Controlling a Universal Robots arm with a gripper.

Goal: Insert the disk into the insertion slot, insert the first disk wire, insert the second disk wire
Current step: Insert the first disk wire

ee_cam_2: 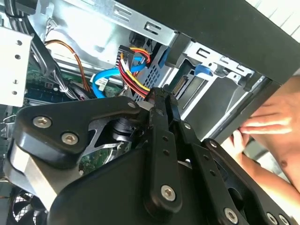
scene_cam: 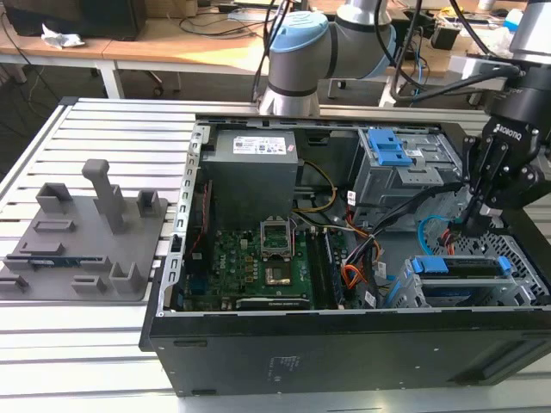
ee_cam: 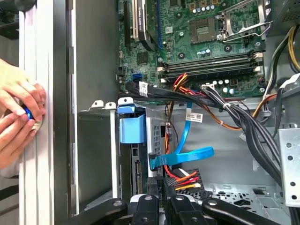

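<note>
The disk (scene_cam: 456, 267) lies inside the insertion slot (scene_cam: 527, 258), with its blue frame (ee_cam: 132, 125) at the mouth. My gripper (scene_cam: 472, 225) hangs just over the disk's rear end. Its fingers (ee_cam_2: 159, 101) are pressed together on the first disk wire (ee_cam_2: 137, 77), whose red-orange strands (ee_cam: 186, 177) run out from between the fingertips (ee_cam: 154, 183). The second disk wire (ee_cam: 187, 155) loops in light blue right beside them. Its dark plug (ee_cam: 153, 160) sits against the disk's edge. That loop also appears in the exterior view (scene_cam: 424, 231).
A thick black cable bundle (ee_cam: 187, 96) crosses above the bay. The taller grey cage with a blue latch (scene_cam: 387, 151) stands behind. The motherboard (scene_cam: 258, 262) fills the case's middle. A person's hands (ee_cam: 18, 117) are held together beyond the case's outer edge. A grey fixture plate (scene_cam: 82, 237) lies at the exterior view's left.
</note>
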